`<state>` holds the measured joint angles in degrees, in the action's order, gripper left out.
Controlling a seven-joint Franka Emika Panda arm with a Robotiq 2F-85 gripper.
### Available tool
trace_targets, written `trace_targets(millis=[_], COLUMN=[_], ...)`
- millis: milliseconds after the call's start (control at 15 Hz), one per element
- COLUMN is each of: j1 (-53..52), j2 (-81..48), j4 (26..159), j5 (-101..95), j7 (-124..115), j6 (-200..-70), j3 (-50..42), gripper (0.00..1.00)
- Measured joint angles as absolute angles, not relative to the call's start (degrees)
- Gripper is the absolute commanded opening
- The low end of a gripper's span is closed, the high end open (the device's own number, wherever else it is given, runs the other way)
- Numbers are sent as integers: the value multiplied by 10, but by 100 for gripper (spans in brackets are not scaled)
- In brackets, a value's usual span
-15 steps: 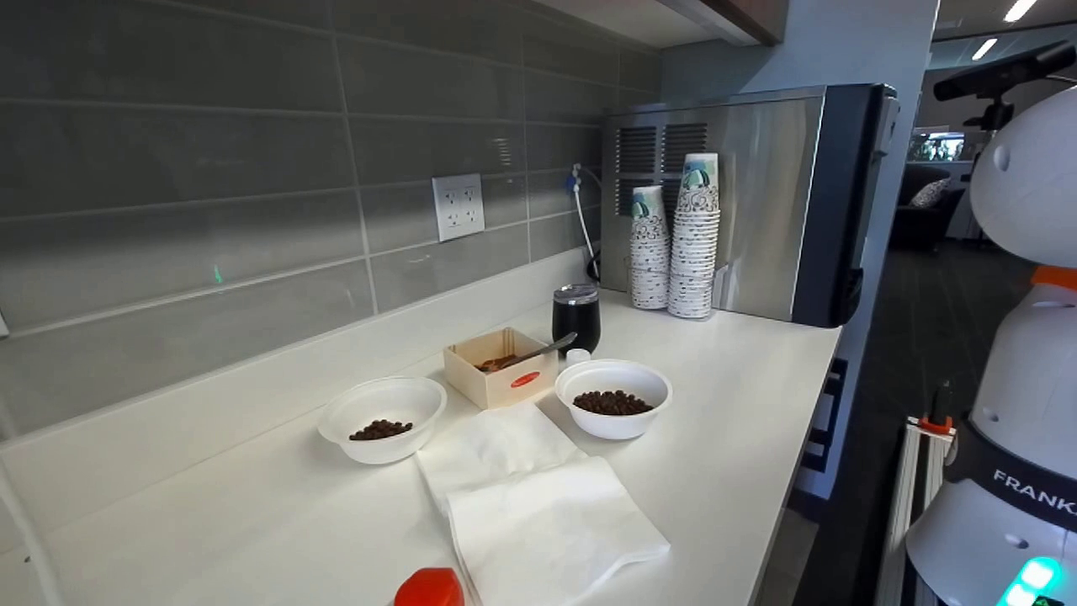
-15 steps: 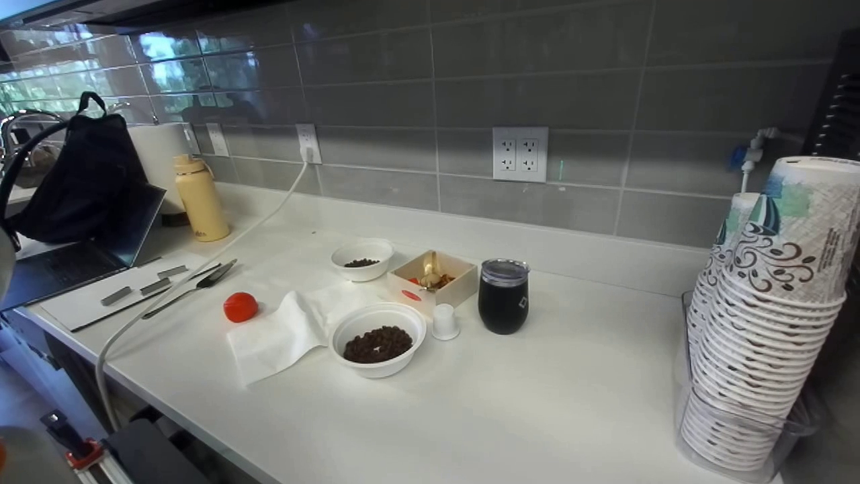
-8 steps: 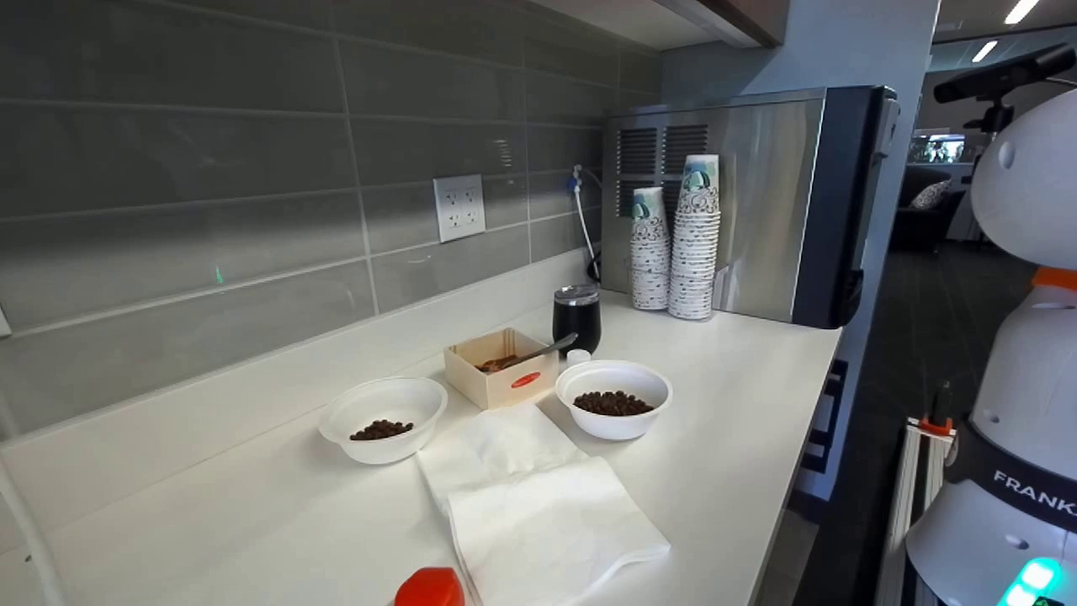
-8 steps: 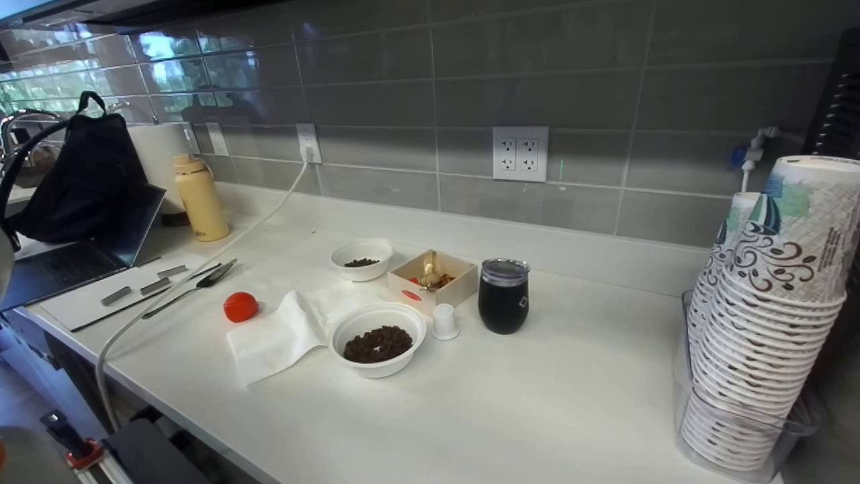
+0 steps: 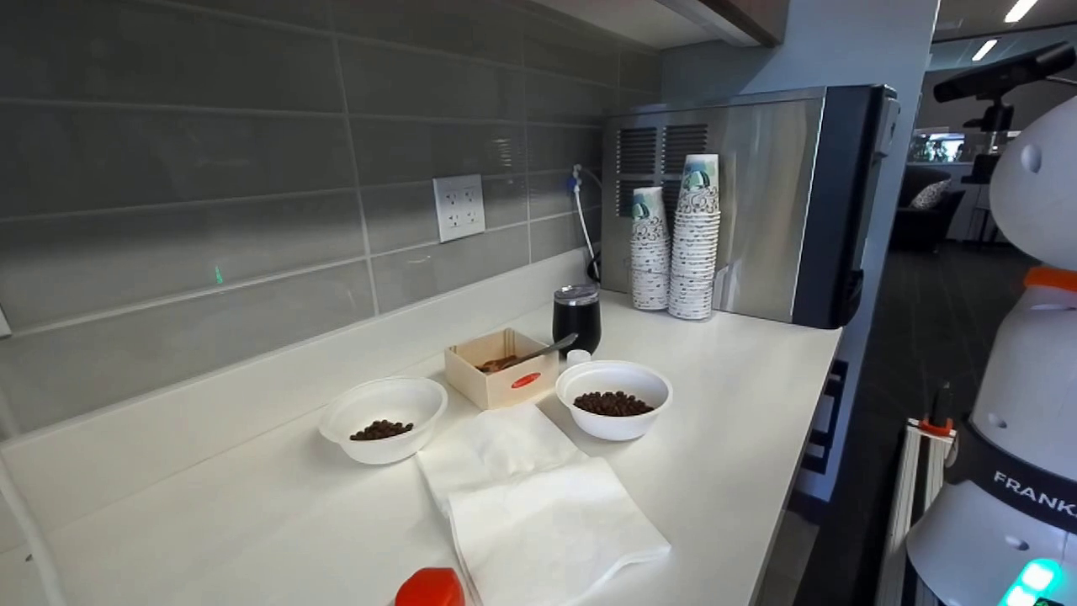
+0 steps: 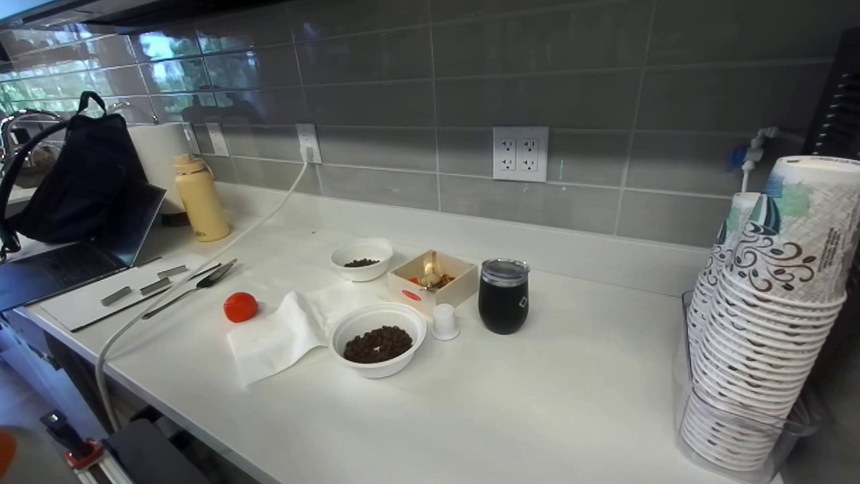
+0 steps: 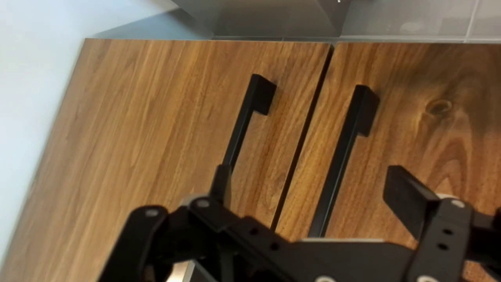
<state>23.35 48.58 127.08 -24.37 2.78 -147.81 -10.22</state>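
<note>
“FRANK…”-lettered arm (image 5: 1025,379), spread end effector (image 7: 309,174)

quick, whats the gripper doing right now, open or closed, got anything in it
Gripper: open, jaws wide apart, holding nothing; black cabinet handles show beyond it.

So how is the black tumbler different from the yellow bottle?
The yellow bottle is tall and straight-sided; the black tumbler is shorter and rounded. The bottle has a yellow cap, the tumbler a see-through lid. The bottle stands near the laptop, the tumbler near the pale box. Both stand upright on the white counter.
</note>
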Motion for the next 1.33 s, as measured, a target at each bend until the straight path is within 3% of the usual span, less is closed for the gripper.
trace_targets(millis=[733,1333], j1=[207,219], j2=[359,402], j4=[1161,1196], j5=[-219,-215], j7=[29,29], j6=[-1488,-1482], j3=[-131,-136], gripper=[100,100])
